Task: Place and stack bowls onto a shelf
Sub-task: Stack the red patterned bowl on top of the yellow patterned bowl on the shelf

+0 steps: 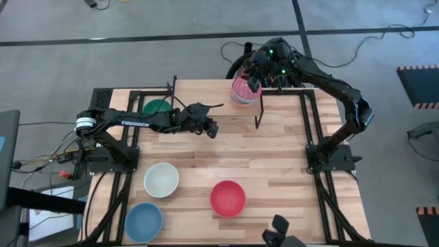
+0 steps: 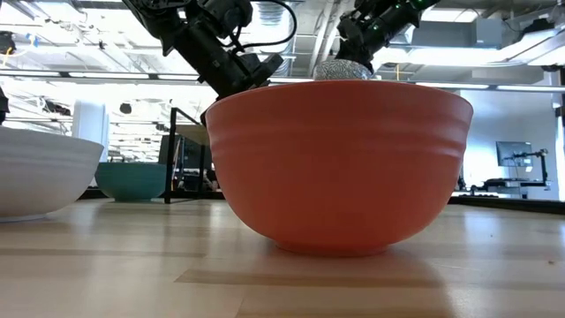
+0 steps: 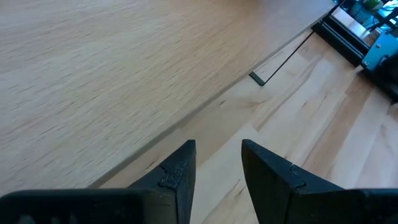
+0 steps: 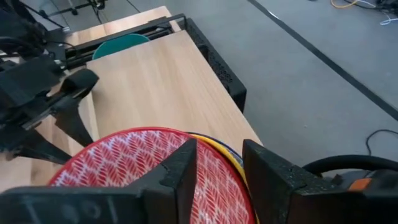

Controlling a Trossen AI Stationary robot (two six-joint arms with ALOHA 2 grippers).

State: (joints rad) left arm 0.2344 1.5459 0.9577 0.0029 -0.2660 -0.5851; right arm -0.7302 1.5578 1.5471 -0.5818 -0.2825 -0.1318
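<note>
From above, the shelf (image 1: 212, 103) sits at the far middle of the table (image 1: 274, 171), and the right gripper (image 1: 255, 81) hangs at its right far end over a stack of bowls (image 1: 241, 90) whose top one is pink-red and patterned. The left gripper (image 1: 209, 128) hovers at the shelf's near edge, with the green bowl (image 1: 158, 107) behind its arm at the left end. Nearer the front lie the white bowl (image 1: 162, 179), the red bowl (image 1: 227, 197) and a blue bowl (image 1: 143, 221), well apart. The level view is filled by the red bowl (image 2: 340, 159), smooth and faintly ridged; the white bowl (image 2: 40, 181) is at one side, the green bowl (image 2: 132, 181) is farther back, and both arms hang above. The left wrist view shows the left gripper (image 3: 217, 165) empty, fingers slightly apart, over pale wood at the shelf's edge. The right wrist view shows the right gripper (image 4: 217, 168) with fingers a little apart across the far rim of the stack of bowls (image 4: 143, 165), which has red leaf print inside and yellow and blue rims beneath; whether it pinches that rim cannot be told. The step seems to be settling this bowl, so it should sit centred and level in the stack before release, and the gripper should lift straight up.
</note>
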